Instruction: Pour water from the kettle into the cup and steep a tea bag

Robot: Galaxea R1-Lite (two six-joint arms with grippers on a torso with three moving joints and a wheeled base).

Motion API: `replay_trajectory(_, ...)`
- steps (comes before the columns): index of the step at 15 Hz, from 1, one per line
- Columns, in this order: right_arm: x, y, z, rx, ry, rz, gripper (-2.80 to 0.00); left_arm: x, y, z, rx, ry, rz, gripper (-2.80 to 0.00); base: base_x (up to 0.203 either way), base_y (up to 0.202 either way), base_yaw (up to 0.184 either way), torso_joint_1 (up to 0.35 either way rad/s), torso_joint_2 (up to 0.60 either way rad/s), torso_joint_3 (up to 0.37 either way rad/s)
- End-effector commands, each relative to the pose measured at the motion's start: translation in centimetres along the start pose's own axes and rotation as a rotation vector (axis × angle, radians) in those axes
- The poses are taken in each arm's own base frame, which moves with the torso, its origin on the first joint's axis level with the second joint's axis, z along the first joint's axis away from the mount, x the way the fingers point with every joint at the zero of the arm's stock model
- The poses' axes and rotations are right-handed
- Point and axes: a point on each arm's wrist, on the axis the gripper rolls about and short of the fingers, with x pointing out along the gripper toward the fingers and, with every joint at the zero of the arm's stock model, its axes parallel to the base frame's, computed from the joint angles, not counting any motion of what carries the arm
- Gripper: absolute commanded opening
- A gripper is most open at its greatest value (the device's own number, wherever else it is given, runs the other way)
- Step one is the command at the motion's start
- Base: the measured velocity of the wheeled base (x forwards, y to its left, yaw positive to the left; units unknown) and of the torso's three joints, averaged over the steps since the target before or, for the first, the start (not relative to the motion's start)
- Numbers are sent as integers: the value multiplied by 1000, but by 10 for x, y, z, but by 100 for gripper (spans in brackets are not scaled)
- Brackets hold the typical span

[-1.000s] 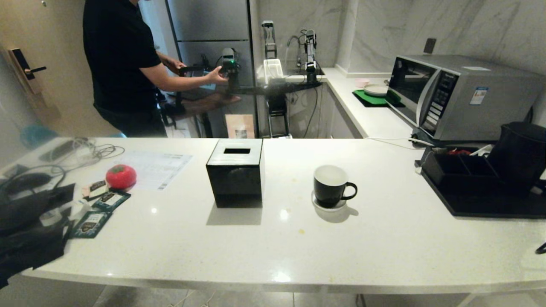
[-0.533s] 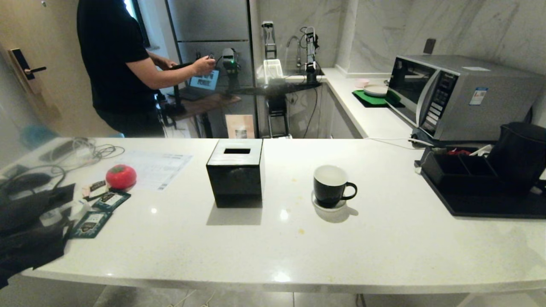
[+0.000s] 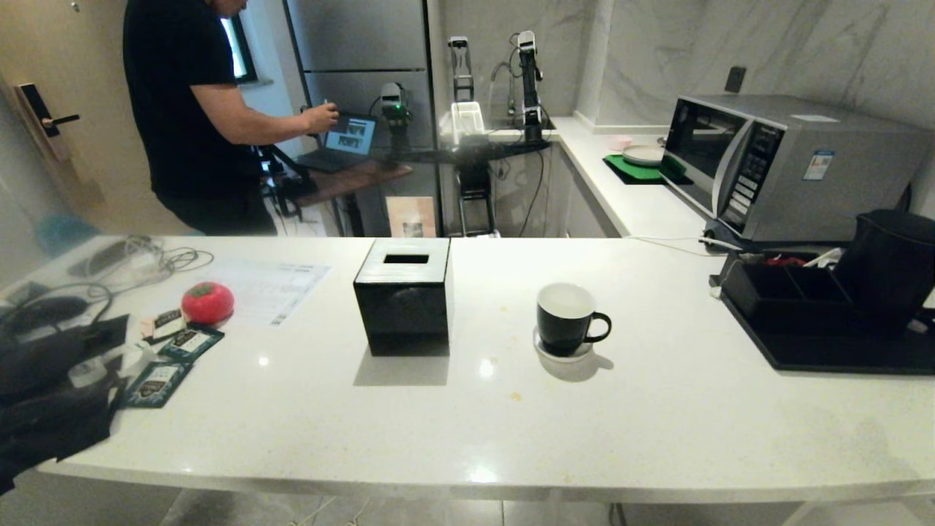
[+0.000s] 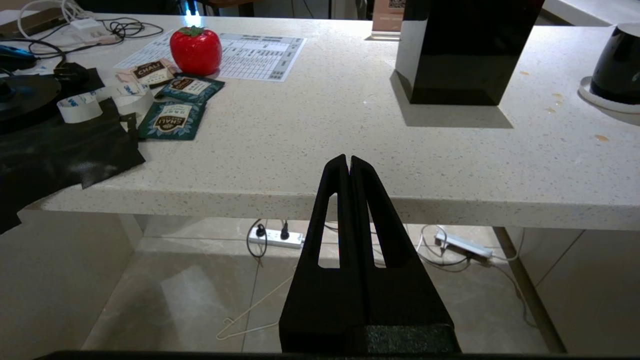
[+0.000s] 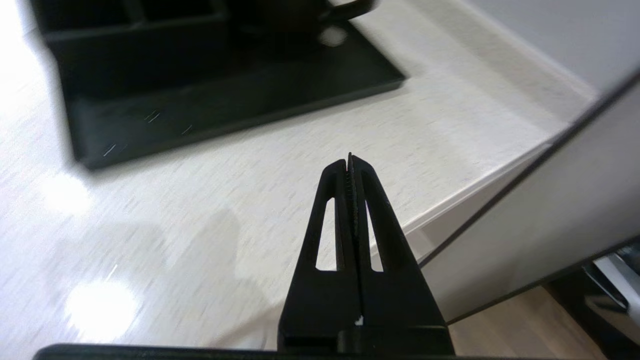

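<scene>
- Right gripper [image 5: 350, 162] is hanging over the bare counter [image 3: 657, 424] near its front right corner, short of the black tray [image 5: 210, 115]; its fingers are pressed together on nothing. A second ago part of my right arm was showing at the right edge of the head view; now neither arm is appearing there.
- Left gripper [image 4: 348, 165] is resting parked above counter height, just off the front edge, fingers shut and empty, pointing toward the black slotted box [image 4: 465, 50].
- I am finding the kettle [image 3: 890, 267] standing upright on the tray at the far right, just to the right of the tray's compartments, with its handle reaching toward the tray's right edge.
- I am seeing the cup [image 3: 568, 318] standing on a small white coaster [image 3: 562, 353] mid-counter, handle turned toward the kettle. Whether it holds water, I cannot tell.
- I am finding the tea bags in the teal sachets [image 3: 157, 381] lying at the far left beside a red tomato-shaped object [image 3: 207, 302].
- A person [image 3: 190, 109] is working at a laptop behind the counter, well apart from my workspace.
- Judgement: the pour is not yet begun. With the right fingers closed, I am needing to reopen them before reaching for the kettle handle.
</scene>
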Motion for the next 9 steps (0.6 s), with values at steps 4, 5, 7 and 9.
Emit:
replay_trajectory(4,-40,19,1,-40,-66,152,-280,0,0,0,-1,0,1,-280,0,0,0,0,0,0)
replay_trajectory(5,-50,22,1,-47,-82,192,-280,0,0,0,-1,0,1,-280,0,0,0,0,0,0)
replay_trajectory(7,-70,27,-1,-58,-109,262,-280,0,0,0,-1,0,1,-280,0,0,0,0,0,0)
replay_trajectory(9,-90,26,-7,-64,-122,307,-280,0,0,0,-1,0,-1,-280,0,0,0,0,0,0)
